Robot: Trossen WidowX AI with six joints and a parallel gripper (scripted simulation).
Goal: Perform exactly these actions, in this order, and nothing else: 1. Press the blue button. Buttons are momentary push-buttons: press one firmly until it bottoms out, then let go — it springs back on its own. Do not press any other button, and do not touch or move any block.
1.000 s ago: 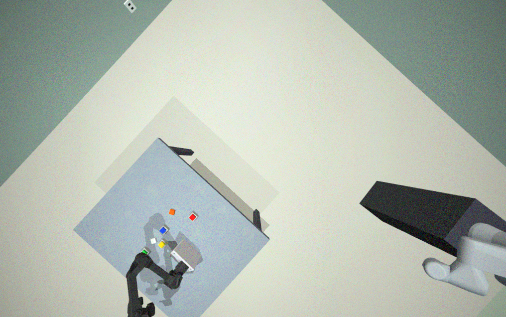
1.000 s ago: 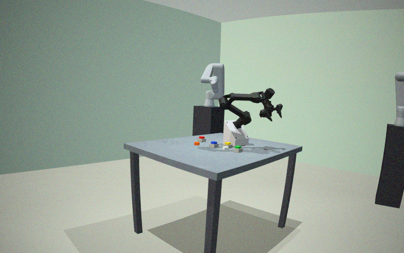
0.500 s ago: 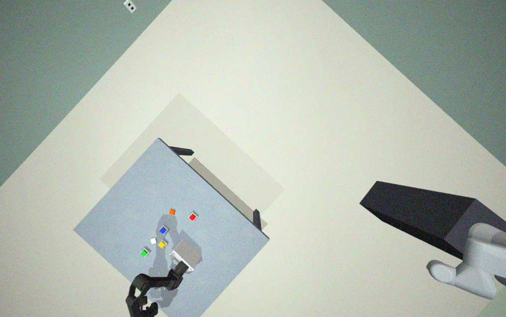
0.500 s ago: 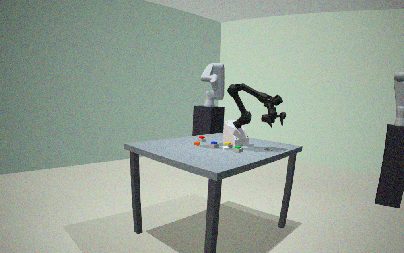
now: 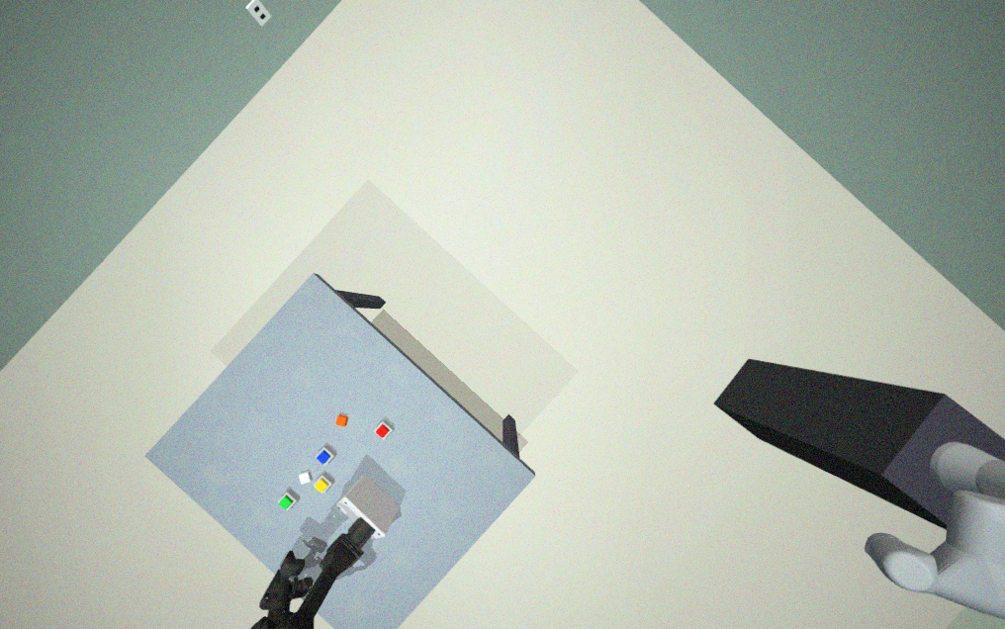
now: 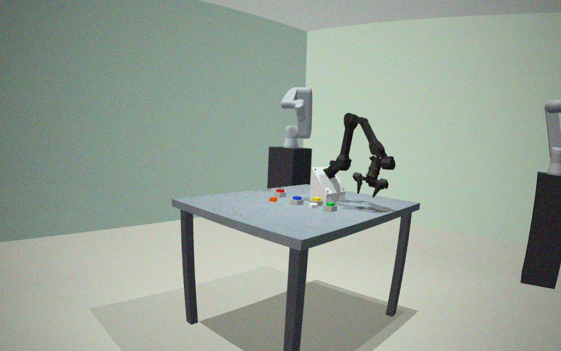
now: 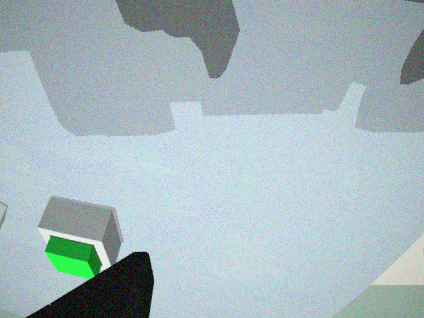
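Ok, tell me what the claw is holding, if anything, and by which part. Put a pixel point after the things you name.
Nothing is held: the claw [image 5: 290, 571] [image 6: 367, 195] is open above the table [image 5: 244, 415] [image 6: 248, 215] [image 7: 260, 190], with no block or button between its fingers.

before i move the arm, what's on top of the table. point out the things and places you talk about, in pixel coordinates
On the table [image 5: 244, 415] [image 6: 248, 219]: blue [image 5: 323, 456] [image 6: 296, 198], red, yellow and green buttons, orange and white blocks, and the arm's base. The base covers whatever lies directly under it.
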